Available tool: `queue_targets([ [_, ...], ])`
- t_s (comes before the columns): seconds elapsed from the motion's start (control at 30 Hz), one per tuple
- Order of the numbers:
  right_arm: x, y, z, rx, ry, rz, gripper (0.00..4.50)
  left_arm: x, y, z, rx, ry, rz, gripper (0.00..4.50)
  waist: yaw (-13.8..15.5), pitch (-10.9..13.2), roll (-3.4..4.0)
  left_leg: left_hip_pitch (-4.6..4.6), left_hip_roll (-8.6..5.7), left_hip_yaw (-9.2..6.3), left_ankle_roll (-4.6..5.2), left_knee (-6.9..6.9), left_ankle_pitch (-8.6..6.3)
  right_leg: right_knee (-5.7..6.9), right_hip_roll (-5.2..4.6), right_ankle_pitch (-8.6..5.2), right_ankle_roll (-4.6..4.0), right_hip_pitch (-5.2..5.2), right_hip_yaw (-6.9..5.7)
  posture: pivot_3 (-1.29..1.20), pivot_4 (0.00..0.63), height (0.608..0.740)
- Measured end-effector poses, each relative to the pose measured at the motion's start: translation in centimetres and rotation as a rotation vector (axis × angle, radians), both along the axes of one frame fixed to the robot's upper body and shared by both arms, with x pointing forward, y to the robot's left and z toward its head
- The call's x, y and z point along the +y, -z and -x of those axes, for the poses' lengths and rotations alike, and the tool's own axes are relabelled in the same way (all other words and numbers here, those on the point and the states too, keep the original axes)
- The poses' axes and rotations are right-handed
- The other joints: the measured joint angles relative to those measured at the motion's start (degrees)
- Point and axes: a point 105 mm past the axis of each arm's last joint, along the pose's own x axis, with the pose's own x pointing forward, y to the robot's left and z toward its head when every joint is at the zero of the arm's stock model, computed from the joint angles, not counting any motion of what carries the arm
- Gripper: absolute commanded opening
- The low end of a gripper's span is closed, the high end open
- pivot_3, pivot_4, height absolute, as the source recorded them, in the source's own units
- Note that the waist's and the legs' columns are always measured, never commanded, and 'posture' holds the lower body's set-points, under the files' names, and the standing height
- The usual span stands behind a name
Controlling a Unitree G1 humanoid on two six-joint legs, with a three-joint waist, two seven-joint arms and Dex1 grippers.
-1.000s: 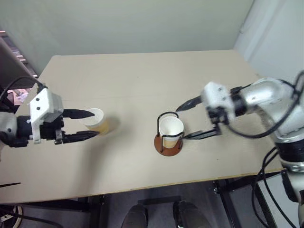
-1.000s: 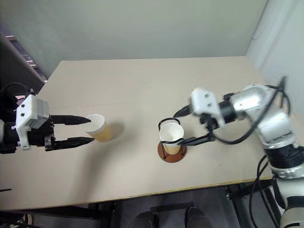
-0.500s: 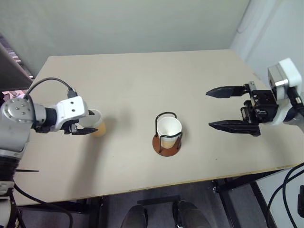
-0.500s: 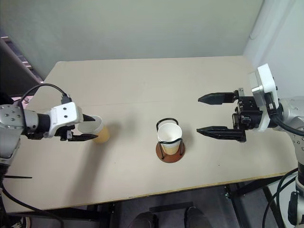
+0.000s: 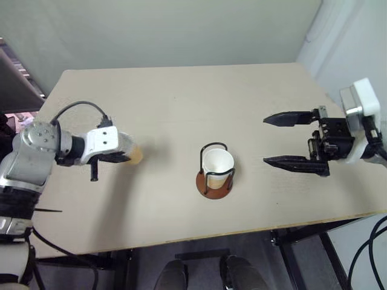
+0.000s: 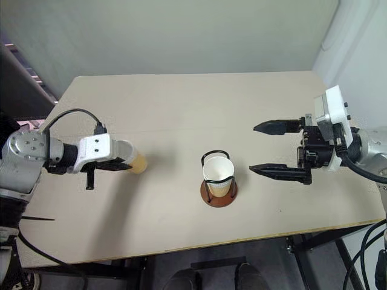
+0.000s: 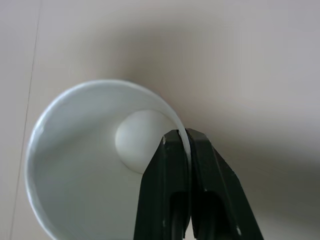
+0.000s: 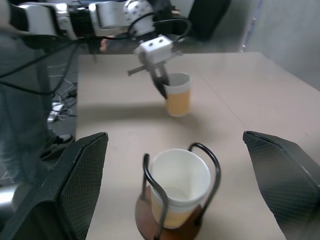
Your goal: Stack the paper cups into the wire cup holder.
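1. The left gripper (image 7: 182, 142) is near the left edge of the table (image 5: 181, 96). Its two black fingers (image 7: 165, 190) are pressed together on the white rim of a paper cup (image 8: 178, 94): one finger is inside the cup and the other is outside, so the thin wall is pinched between them.
2. This held paper cup has a yellow-orange outside and a white inside. It stands on the left part of the table, well apart from the wire cup holder. From the head camera the gripper body covers most of it, and an orange part of the wall shows just beside the gripper.
3. The wire cup holder (image 5: 214, 183) stands in the middle part of the table, nearer to the front edge than to the far edge. It has a round reddish-brown base and thin black wire arches.
4. A second paper cup (image 5: 217, 164) sits upright inside the holder, between the wire arches, with the open mouth up. I cannot tell if another cup is nested under it.
5. The right gripper (image 5: 283, 139) is above the right part of the table, near the right edge. It points toward the holder but is apart from it. Its two black fingers (image 5: 289, 118) are spread wide, and there is nothing between them.
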Motion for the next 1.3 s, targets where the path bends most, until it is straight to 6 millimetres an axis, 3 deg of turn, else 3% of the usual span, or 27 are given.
queue_targets([
  [0.13,-0.2,-0.2,0.8,-0.012,-0.008,0.011,4.50,-3.7,-4.6,1.1,-0.027,0.200,0.139,0.06,0.48,-0.01,-0.01,-0.07,-0.02,0.00,0.03,0.04,-0.02,-0.05,-0.01,0.00,0.04,0.02,0.00,0.00,0.150,0.740],
  [0.27,-0.4,-0.8,1.2,-0.046,0.016,0.011,4.50,-10.6,-11.6,2.5,-0.158,0.547,0.267,0.06,1.28,0.00,-0.03,-0.18,-0.04,0.02,0.29,0.30,-0.16,-0.11,-0.10,0.14,0.31,0.11,-0.01,0.00,0.150,0.740],
  [0.37,-0.8,-0.9,1.3,-0.065,0.057,0.016,4.50,-13.6,-13.7,3.3,-0.205,0.698,0.282,0.06,1.01,-0.06,0.09,-0.06,-0.07,0.08,0.40,0.35,-0.22,-0.42,-0.13,0.23,0.51,0.31,0.01,0.00,0.150,0.740],
  [0.47,-1.3,-0.9,1.5,-0.071,0.101,0.022,4.50,-16.8,-12.4,3.7,-0.149,0.841,0.250,0.06,0.91,-0.03,0.14,-0.13,-0.06,0.07,0.41,0.47,-0.23,-0.61,-0.13,0.35,0.73,0.37,0.05,0.00,0.150,0.740],
  [0.53,-1.2,-0.9,1.7,-0.086,0.113,0.037,4.50,-17.8,-11.1,3.7,-0.115,0.888,0.207,0.06,0.69,0.01,0.20,-0.16,-0.06,0.11,0.47,0.52,-0.26,-0.68,-0.11,0.39,0.82,0.37,0.09,0.00,0.150,0.740],
  [0.87,-1.5,-0.5,2.4,-0.101,0.184,0.050,4.50,-18.5,-7.4,3.0,-0.064,0.959,0.086,0.06,0.94,0.01,0.23,-0.46,-0.07,0.07,0.78,0.90,-0.45,-0.91,-0.11,0.42,1.22,0.43,0.08,0.00,0.150,0.740],
  [1.07,-1.9,-0.3,2.4,-0.101,0.216,0.060,4.50,-18.7,-6.8,3.1,-0.048,0.978,0.069,0.06,1.27,0.01,0.22,-0.50,-0.11,0.08,0.82,0.96,-0.47,-0.93,-0.15,0.41,1.30,0.46,0.09,0.00,0.150,0.740],
  [1.17,-1.9,-0.2,2.4,-0.096,0.220,0.063,4.50,-18.8,-6.5,3.2,-0.040,0.986,0.061,0.66,1.32,0.01,0.22,-0.50,-0.11,0.08,0.83,0.95,-0.47,-0.93,-0.15,0.41,1.30,0.46,0.09,0.00,0.150,0.740],
  [1.3,-2.0,-0.2,2.4,-0.095,0.226,0.060,4.50,-19.2,-5.5,3.1,-0.037,1.007,0.006,2.07,1.33,0.01,0.22,-0.50,-0.12,0.08,0.83,0.97,-0.47,-0.93,-0.14,0.41,1.32,0.47,0.08,0.00,0.150,0.740],
])
